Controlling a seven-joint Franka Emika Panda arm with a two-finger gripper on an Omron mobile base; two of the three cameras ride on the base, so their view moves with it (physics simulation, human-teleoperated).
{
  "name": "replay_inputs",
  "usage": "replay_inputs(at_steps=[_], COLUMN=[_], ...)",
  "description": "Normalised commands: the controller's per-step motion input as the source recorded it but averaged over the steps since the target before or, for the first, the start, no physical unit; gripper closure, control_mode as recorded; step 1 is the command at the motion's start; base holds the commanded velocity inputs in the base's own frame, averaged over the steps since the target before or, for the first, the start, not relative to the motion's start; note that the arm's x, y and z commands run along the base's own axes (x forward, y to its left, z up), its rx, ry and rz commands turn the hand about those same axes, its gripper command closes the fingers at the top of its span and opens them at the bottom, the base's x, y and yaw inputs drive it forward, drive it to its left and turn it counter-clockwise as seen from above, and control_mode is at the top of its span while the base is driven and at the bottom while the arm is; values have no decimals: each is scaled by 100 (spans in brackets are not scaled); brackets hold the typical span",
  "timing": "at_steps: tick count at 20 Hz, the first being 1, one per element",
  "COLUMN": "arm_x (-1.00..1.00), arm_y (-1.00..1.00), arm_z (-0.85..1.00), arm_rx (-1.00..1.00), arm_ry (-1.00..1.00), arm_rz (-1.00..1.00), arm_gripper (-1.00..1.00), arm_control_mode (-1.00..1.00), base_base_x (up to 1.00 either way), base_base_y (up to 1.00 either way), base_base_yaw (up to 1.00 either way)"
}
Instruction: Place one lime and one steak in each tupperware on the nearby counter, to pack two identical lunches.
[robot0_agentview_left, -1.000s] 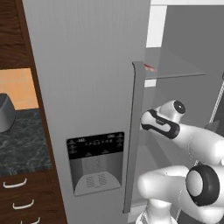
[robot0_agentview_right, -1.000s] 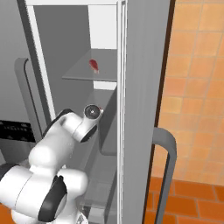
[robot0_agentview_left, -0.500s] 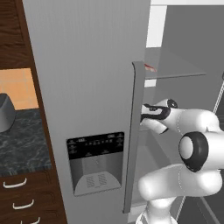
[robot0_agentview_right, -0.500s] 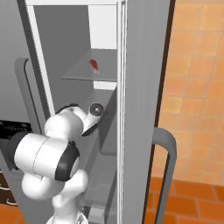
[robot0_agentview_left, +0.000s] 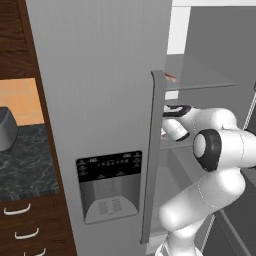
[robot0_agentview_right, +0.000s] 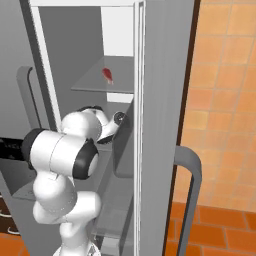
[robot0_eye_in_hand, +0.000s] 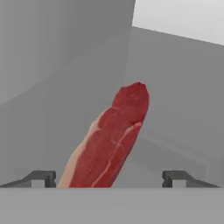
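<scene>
At the centre of the hand view, a steak (robot0_eye_in_hand: 109, 142) lies lengthwise on a grey fridge shelf (robot0_eye_in_hand: 175, 127), between the tips of the wide-open, empty tool (robot0_eye_in_hand: 109, 178). A clean grasp likely needs the tool lowered squarely over the meat's narrow width before closing.

You're looking at a glossy white arm (robot0_agentview_left: 200, 200) built of fat, rounded tube segments that swell at each bend. Black round caps (robot0_agentview_left: 206, 149) close off its joints, ringed by thin dark seams. In the right base view the same black band (robot0_agentview_right: 80, 159) wraps the big elbow. Your pincer (robot0_eye_in_hand: 109, 179) ends in two small dark grey, blocky fingertips (robot0_eye_in_hand: 40, 178).
</scene>
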Motion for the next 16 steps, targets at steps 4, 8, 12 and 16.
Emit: replay_inputs(at_steps=[4,8,12,16], arm_x=[-80,-100,-100,-100], arm_y=[0,0,18,-1], arm_z=[-8,89,100,100], arm_rx=[0,-10,-23,-20], arm_ry=[-1,0,1,8], arm_rz=[0,0,-2,-4], arm_gripper=[100,100,100,100], arm_control_mode=[-100,-100,-100,-100], base_base_x=[0,0,0,0], base_base_y=[0,0,0,0], base_base_yaw=[0,0,0,0])
